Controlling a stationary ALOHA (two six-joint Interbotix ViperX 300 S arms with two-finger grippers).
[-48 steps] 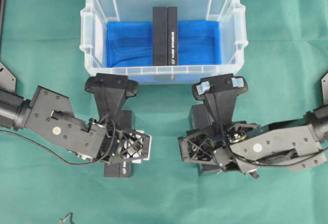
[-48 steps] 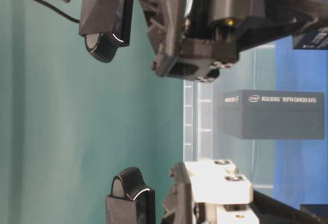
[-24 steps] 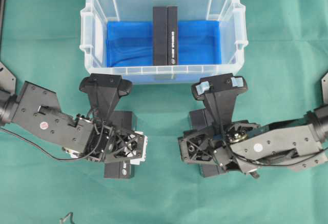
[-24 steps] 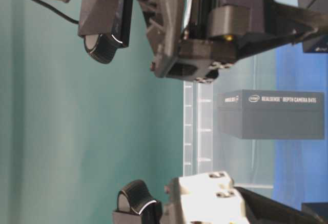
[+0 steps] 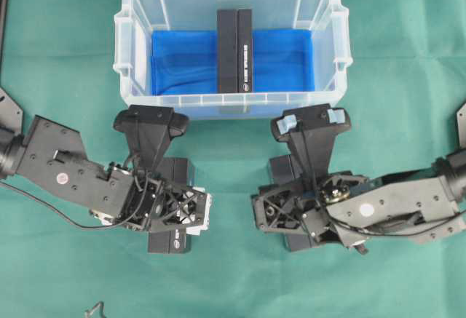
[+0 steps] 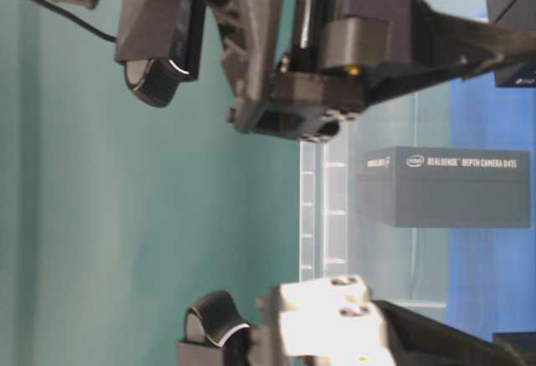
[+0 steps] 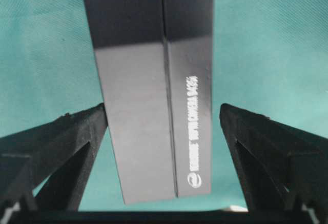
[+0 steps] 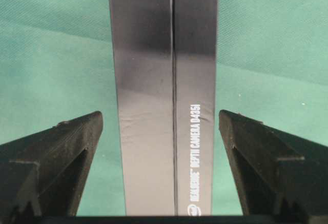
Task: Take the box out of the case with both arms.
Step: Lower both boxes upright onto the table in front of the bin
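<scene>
Three black boxes in view, one clear case (image 5: 138, 12), two claws. One box (image 5: 234, 50) stands on edge inside the case, centered on the blue sheet (image 5: 182, 63), running front to back, clear of both side walls with open blue floor on either side. In the table-level view the same box (image 6: 444, 186) shows white "RealSense Depth Camera D415" lettering through the clear wall.

The other two boxes lie outside on the green surface (image 5: 408, 78), in front of the case's near rim. Left one (image 5: 171, 201) is mostly hidden under the left arm; right one (image 5: 291, 201) is mostly hidden under the right arm. The two are well apart, with bare green cloth between the arms.

Left claw (image 5: 151, 120) sits just in front of the case's near wall at its left part, not over the rim. In the left wrist view the fingers (image 7: 61, 137) are spread wide with the outside box (image 7: 154, 90) between them; the left finger is at or touching its edge, the right finger is apart from it. Released, gripping nothing.

Right claw (image 5: 311, 120) is just in front of the near wall at its right part. In the right wrist view its fingers (image 8: 56, 152) are spread, with gaps on both sides of the box (image 8: 164, 101) between them. Released.

The box in the case lies beyond both claws, across the near wall, between them laterally. Open green surface to the left, right and front of the case.
</scene>
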